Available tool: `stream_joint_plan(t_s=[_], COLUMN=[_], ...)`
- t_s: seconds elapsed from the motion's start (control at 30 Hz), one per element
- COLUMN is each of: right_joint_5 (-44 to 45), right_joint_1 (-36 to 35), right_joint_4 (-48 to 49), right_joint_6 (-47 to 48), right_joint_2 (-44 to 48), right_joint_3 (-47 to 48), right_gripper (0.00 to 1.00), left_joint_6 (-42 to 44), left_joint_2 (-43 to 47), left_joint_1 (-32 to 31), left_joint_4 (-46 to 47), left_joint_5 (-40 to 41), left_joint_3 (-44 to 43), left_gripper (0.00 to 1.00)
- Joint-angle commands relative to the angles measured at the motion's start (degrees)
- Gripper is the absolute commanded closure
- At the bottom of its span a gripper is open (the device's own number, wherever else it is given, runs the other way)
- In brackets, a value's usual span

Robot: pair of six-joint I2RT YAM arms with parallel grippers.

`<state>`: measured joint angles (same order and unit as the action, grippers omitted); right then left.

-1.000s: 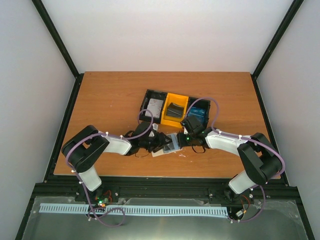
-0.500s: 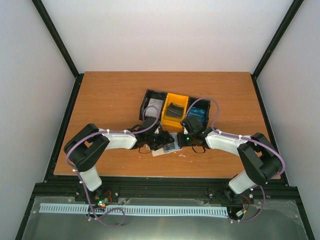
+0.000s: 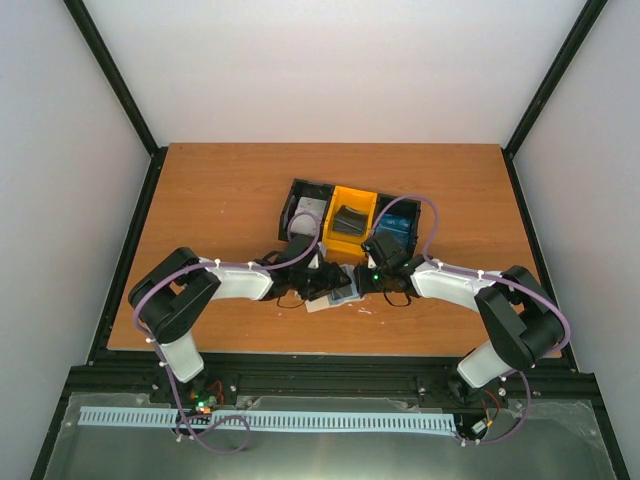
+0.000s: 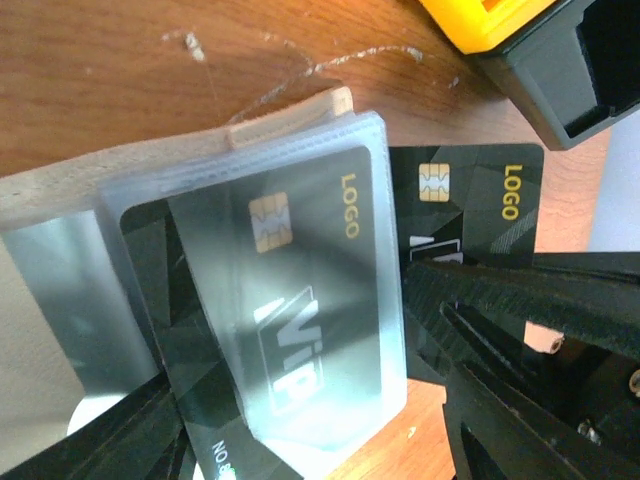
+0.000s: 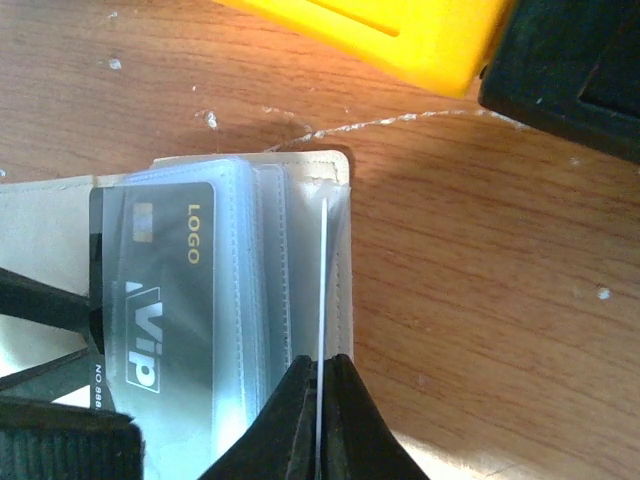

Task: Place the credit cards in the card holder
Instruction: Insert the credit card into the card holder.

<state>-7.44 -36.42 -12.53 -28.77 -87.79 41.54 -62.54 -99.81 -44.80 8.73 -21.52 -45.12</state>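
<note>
The cream-beige card holder (image 3: 338, 296) lies open on the table between both grippers, its clear sleeves (image 4: 300, 160) fanned. A dark credit card (image 4: 290, 300) marked VIP sits inside one sleeve. A second dark card (image 4: 470, 190) shows to its right, partly behind a black finger. My left gripper (image 4: 300, 410) is open, its fingers (image 4: 520, 330) standing either side of the sleeved card. My right gripper (image 5: 320, 400) is shut on a thin sleeve (image 5: 322, 280) of the holder (image 5: 340, 170), seen edge-on. More cards lie in the tray: grey-white (image 3: 309, 213), dark (image 3: 348, 220), blue (image 3: 399, 226).
The black-and-yellow three-compartment tray (image 3: 352, 194) stands just behind the holder, and its yellow corner (image 5: 400, 35) and black wall (image 4: 560, 80) are close to both grippers. Bare wood lies to the left, right and far side. The table's front edge is near.
My left gripper has stayed over the card holder and its jaws have widened. The right gripper has kept still, shut on the sleeve.
</note>
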Motion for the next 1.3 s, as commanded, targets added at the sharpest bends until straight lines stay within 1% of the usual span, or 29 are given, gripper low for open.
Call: stream_joint_plan(t_s=[0.0, 0.07, 0.1, 0.23, 0.37, 0.43, 0.57, 0.77, 0.83, 1.03, 1.13, 1.27], right_joint_5=[0.3, 0.4, 0.5, 0.4, 0.2, 0.3, 0.3, 0.0, -0.1, -0.2, -0.3, -0.2], right_joint_1=[-0.9, -0.9, -0.9, -0.9, -0.9, -0.9, -0.9, -0.9, -0.9, -0.9, -0.9, -0.9], right_joint_4=[-2.4, -2.7, -2.8, -2.7, -2.5, -2.3, -2.2, -2.1, -2.0, -2.1, -2.1, -2.3], right_joint_6=[-0.5, -0.2, -0.1, 0.2, 0.2, 0.2, 0.2, 0.2, 0.2, 0.2, 0.3, 0.4], right_joint_2=[-0.2, 0.3, 0.5, 0.6, 0.5, 0.6, 0.4, 0.2, 0.2, 0.3, 0.3, 0.6], right_joint_3=[-1.6, -1.5, -1.5, -1.5, -1.9, -2.1, -2.1, -2.1, -2.1, -2.1, -2.0, -2.0], right_gripper=[0.97, 0.97, 0.97, 0.97, 0.97, 0.97, 0.97, 0.97, 0.97, 0.97, 0.97, 0.97], left_joint_6=[-1.7, -1.9, -2.3, -3.6, -3.8, -3.4, -2.6, -1.2, -0.2, 4.1, 6.3, 6.9], left_joint_2=[1.5, 1.6, 1.7, 2.5, 3.0, 3.1, 2.8, 2.7, 2.7, 1.1, 0.0, -0.5], left_joint_1=[-1.6, -1.7, -1.9, -2.6, -2.6, -2.7, -2.7, -3.0, -3.3, -4.3, -4.8, -5.0], left_joint_4=[1.0, -0.2, -2.4, -7.2, -14.3, -16.0, -16.3, -15.3, -13.9, -12.8, -13.5, -14.2], left_joint_5=[-2.4, -2.4, -1.8, 2.7, 8.6, 9.6, 9.3, 8.8, 8.0, 6.9, 7.0, 7.5], left_joint_3=[2.3, 2.6, 2.5, 2.6, 0.9, 0.2, -0.7, -1.4, -1.8, -5.4, -7.2, -8.0], left_gripper=[0.33, 0.34, 0.34, 0.33, 0.33, 0.34, 0.37, 0.56, 0.6, 0.61, 0.59, 0.58])
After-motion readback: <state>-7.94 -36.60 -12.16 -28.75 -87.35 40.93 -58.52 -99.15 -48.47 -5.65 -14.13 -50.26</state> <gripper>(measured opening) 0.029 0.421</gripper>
